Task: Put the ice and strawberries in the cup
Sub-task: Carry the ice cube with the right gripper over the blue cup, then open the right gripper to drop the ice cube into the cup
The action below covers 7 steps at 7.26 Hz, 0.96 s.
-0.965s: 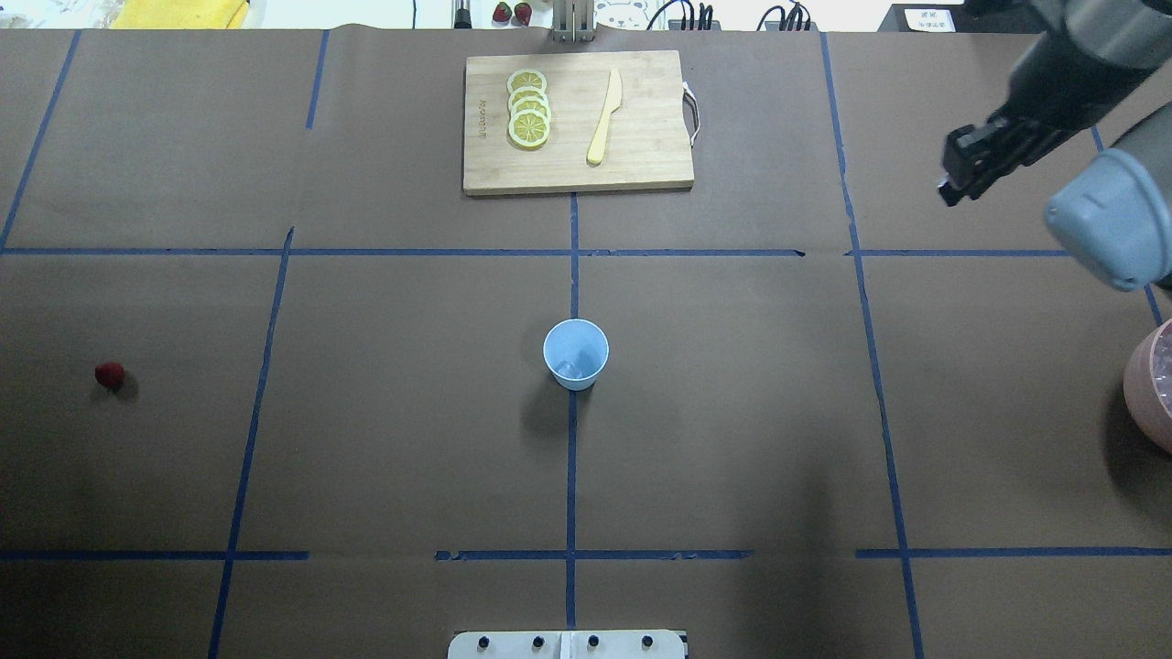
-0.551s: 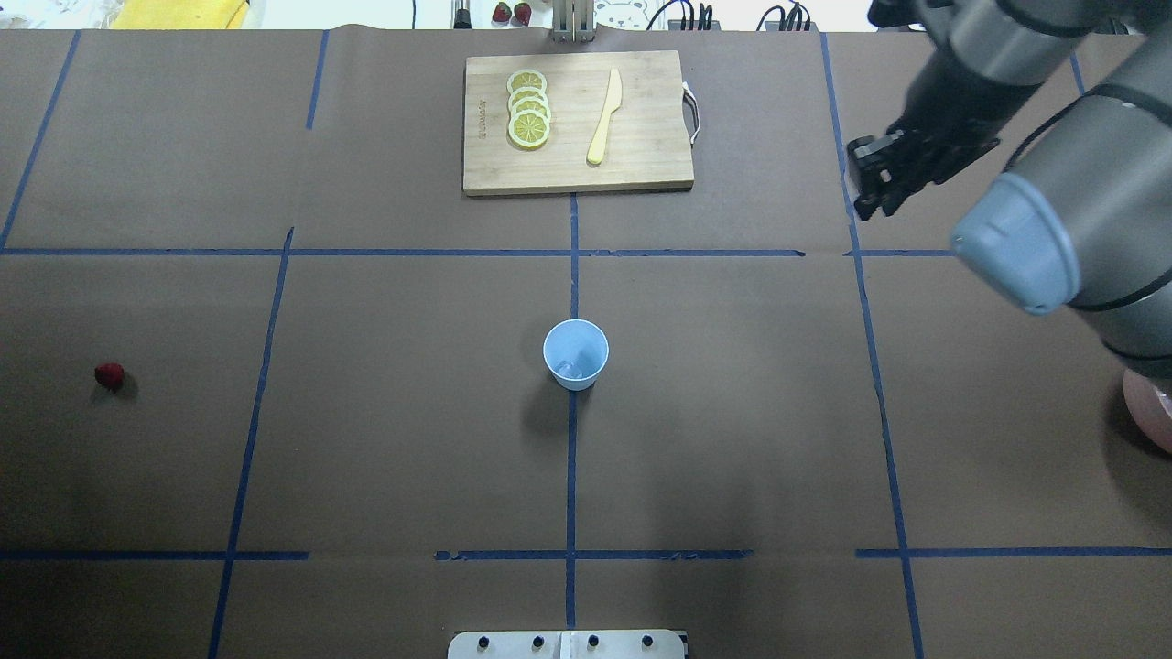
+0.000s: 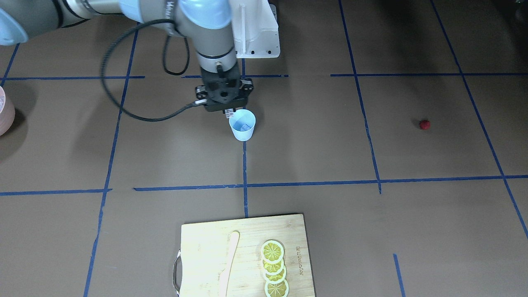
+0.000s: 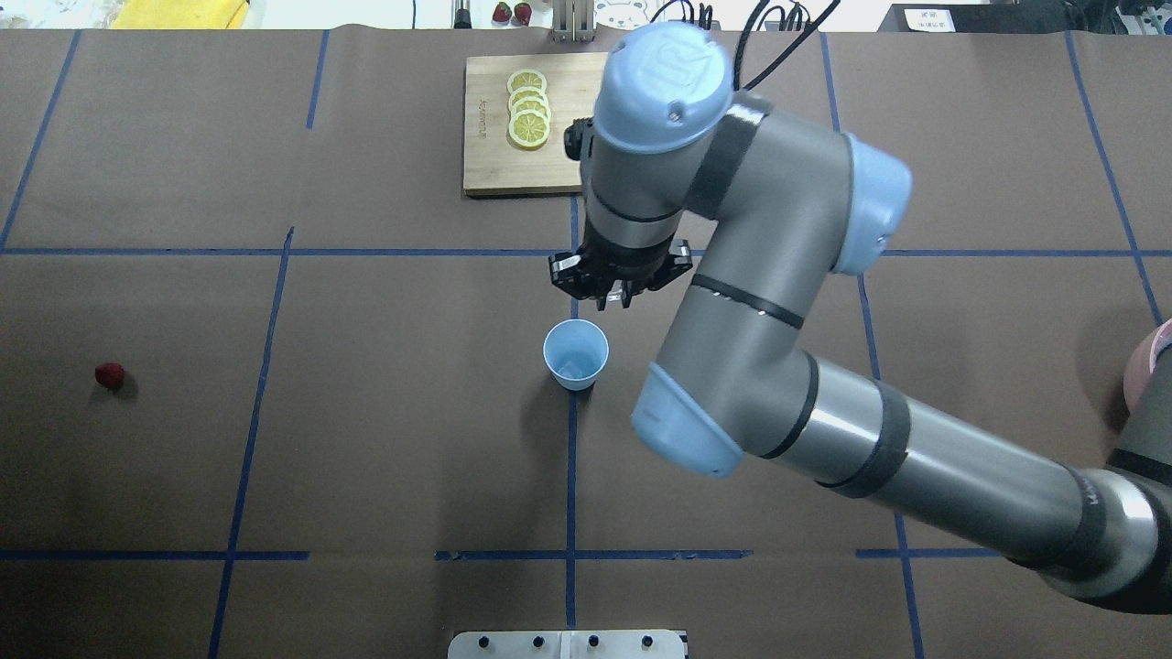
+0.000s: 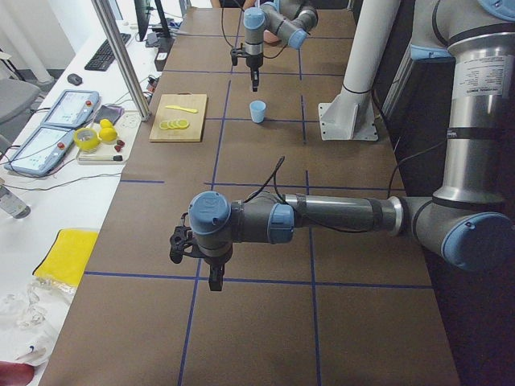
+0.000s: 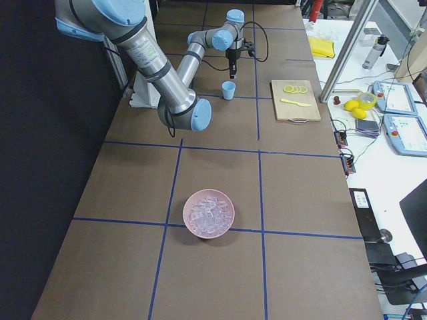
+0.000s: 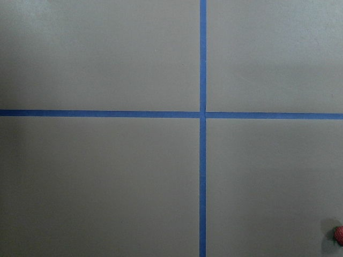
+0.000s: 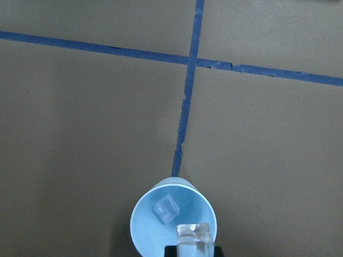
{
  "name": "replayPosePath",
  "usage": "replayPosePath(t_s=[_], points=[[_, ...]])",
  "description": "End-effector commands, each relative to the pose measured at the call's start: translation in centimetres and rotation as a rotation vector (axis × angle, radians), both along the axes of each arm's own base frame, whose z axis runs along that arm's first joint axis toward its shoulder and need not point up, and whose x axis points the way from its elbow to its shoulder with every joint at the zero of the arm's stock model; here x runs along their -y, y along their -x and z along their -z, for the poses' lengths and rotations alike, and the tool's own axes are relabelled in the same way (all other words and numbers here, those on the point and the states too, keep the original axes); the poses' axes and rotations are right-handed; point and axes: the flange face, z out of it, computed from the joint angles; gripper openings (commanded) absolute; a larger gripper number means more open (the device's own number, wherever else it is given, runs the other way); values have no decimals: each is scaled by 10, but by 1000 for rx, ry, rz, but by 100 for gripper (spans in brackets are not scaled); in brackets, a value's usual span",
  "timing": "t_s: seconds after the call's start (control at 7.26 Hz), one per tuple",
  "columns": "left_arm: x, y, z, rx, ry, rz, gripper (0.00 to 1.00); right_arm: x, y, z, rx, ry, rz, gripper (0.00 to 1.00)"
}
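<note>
The light-blue cup (image 4: 575, 353) stands upright at the table's centre, with one ice cube (image 8: 166, 209) lying inside it. My right gripper (image 4: 615, 293) hangs just behind and above the cup's rim, pointing down. It is shut on a second clear ice cube (image 8: 193, 236), which shows over the cup's near rim in the right wrist view. The strawberry (image 4: 109, 374) lies alone on the table at the far left and peeks in at the left wrist view's corner (image 7: 339, 234). My left gripper (image 5: 211, 277) shows only in the exterior left view; I cannot tell whether it is open or shut.
A pink bowl (image 6: 209, 213) of ice cubes stands at the table's right end. A wooden cutting board (image 3: 247, 239) with lemon slices (image 3: 274, 268) and a pale knife (image 3: 229, 264) lies at the back centre. My right arm spans the right half of the table.
My right arm has swung from the back right corner to the centre. Its gripper now hangs by the cup.
</note>
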Motion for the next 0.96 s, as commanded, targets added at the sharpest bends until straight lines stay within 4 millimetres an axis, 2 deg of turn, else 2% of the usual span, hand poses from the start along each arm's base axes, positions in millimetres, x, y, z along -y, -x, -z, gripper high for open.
replayPosePath(t_s=[0.0,0.14,0.41,0.55,0.69,0.83], points=[[2,0,-2,0,2,0,100,-9,29,-9,-31,-3,9,0],[3,0,-1,0,0,0,100,-9,41,-15,-23,-11,14,0],[3,0,0,0,-1,0,100,-8,44,-15,-20,-15,15,2],[3,0,0,0,-1,0,100,-7,44,-17,-23,-13,16,26],[4,0,1,0,-1,0,100,-8,44,-19,-17,-20,19,82],[4,0,0,1,-1,0,100,-9,43,-17,-11,-21,16,99]])
